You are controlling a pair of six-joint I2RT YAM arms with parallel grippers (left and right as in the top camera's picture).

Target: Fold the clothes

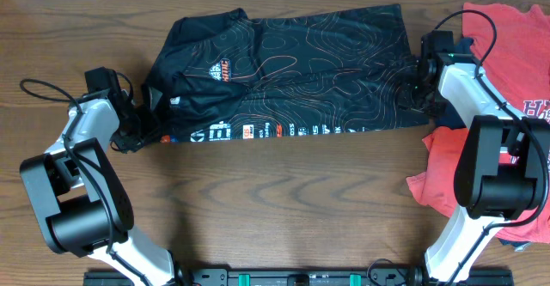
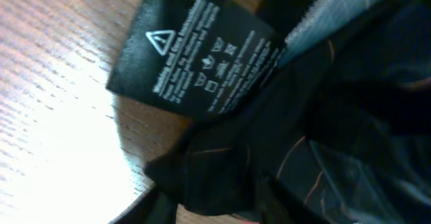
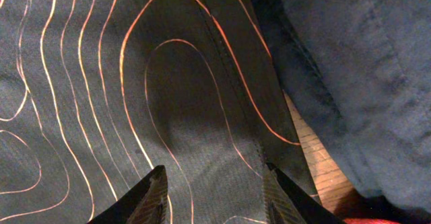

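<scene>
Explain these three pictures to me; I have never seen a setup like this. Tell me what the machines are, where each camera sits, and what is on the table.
The overhead picture looks down on a wooden table with two robot arms, each ending in a two-finger gripper. A black jersey with thin orange lines lies spread between them. The left gripper is at its left edge, the right gripper at its right edge. A red T-shirt lies at the far right.

The other two pictures come from cameras on the wrists. The left wrist view shows the jersey's care label close up; its fingers are not visible. The right wrist view shows two open fingertips over the jersey, beside a navy garment.
</scene>
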